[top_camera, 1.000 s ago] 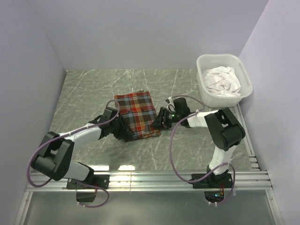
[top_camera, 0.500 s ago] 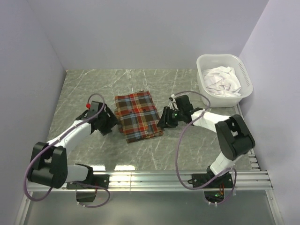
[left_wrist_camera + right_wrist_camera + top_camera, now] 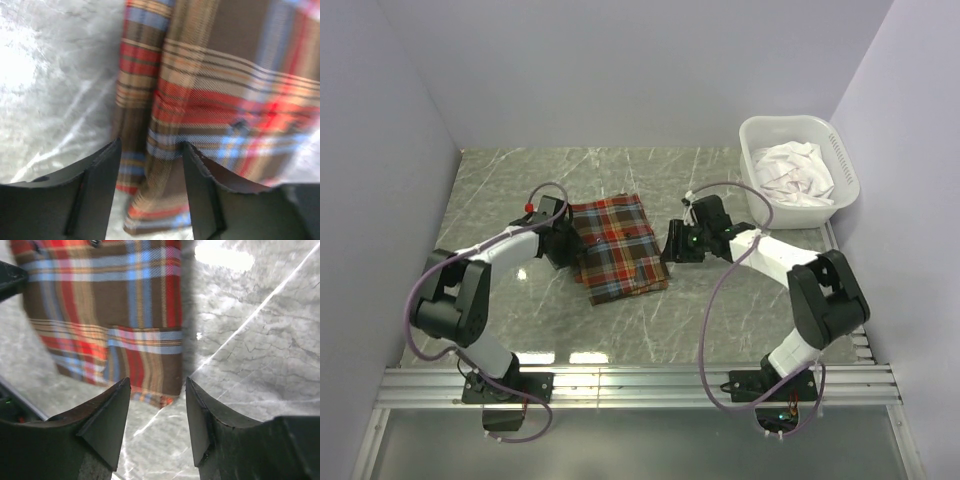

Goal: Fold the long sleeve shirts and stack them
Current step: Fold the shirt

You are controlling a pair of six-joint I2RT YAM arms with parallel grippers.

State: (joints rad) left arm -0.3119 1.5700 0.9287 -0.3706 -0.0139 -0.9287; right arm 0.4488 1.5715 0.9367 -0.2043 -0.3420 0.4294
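**Now flanked on both sides: the folded red, orange, teal and dark brown plaid shirt**

Right, the plaid shirt is seen lying flat as a neat rectangle on the grey-green marbled table, squarely between the two pincers.

The black left pincer is set low against the shirt's near edge. From its wrist camera its jaws are seen spread wide, and nothing is pinched. A layered fold of the plaid is framed in the gap just ahead of the fingertips. Whether the cloth is actually touched cannot be told.

On the opposite side, the black right pincer is held just beside the shirt's other edge. Its jaws too are parted and nothing is gripped. A corner of the shirt is seen just ahead of its fingers and off to one side, with bare marble ahead on the other.

Well apart from the right pincer, out beyond it, a white plastic laundry basket is parked, and crumpled white cloth is heaped inside.
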